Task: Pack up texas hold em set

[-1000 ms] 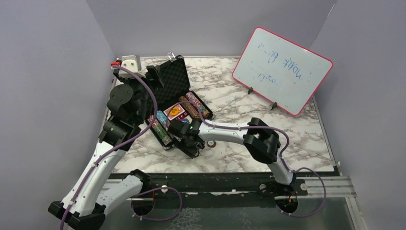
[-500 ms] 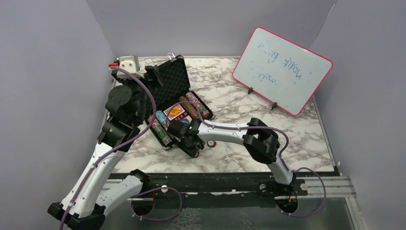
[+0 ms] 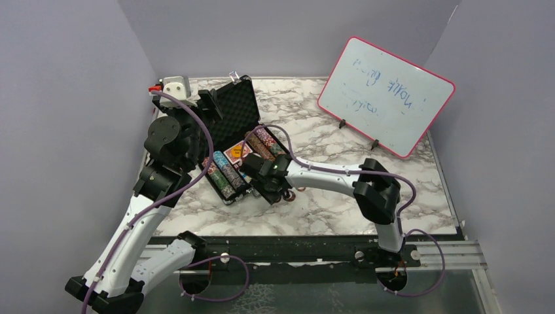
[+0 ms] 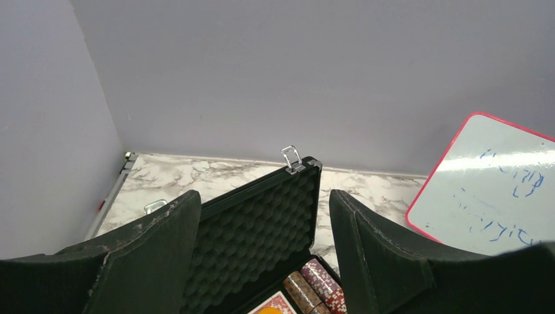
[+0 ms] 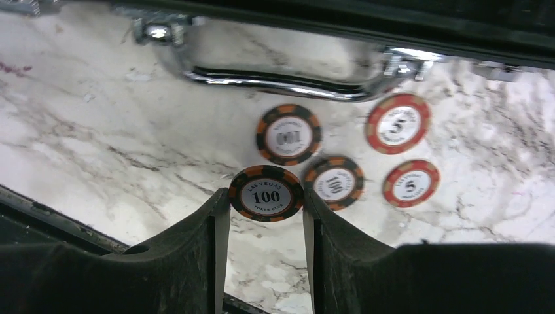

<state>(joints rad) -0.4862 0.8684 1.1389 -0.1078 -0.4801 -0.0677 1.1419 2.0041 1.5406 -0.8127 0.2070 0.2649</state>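
Note:
The black foam-lined briefcase [image 3: 234, 108] stands open at the table's back left, with rows of striped chips [image 3: 224, 175] and a red card deck [image 3: 239, 153] inside. My right gripper [image 5: 266, 196] is shut on a black-and-orange 100 chip [image 5: 266, 193], held by its edges above the marble just in front of the case's silver handle [image 5: 275, 77]. Several loose chips lie on the table beyond it: a 100 chip [image 5: 288, 133], another 100 chip [image 5: 334, 182], two red 5 chips [image 5: 397, 123]. My left gripper [image 4: 262, 216] is open and empty, raised facing the foam lid [image 4: 262, 229].
A pink-framed whiteboard [image 3: 386, 96] leans upright at the back right. Grey walls close in the left, back and right sides. The table's dark front edge [image 3: 307, 239] runs by the arm bases.
My right gripper has risen a little from the table, staying near the loose chips beside the handle. The left arm has not moved.

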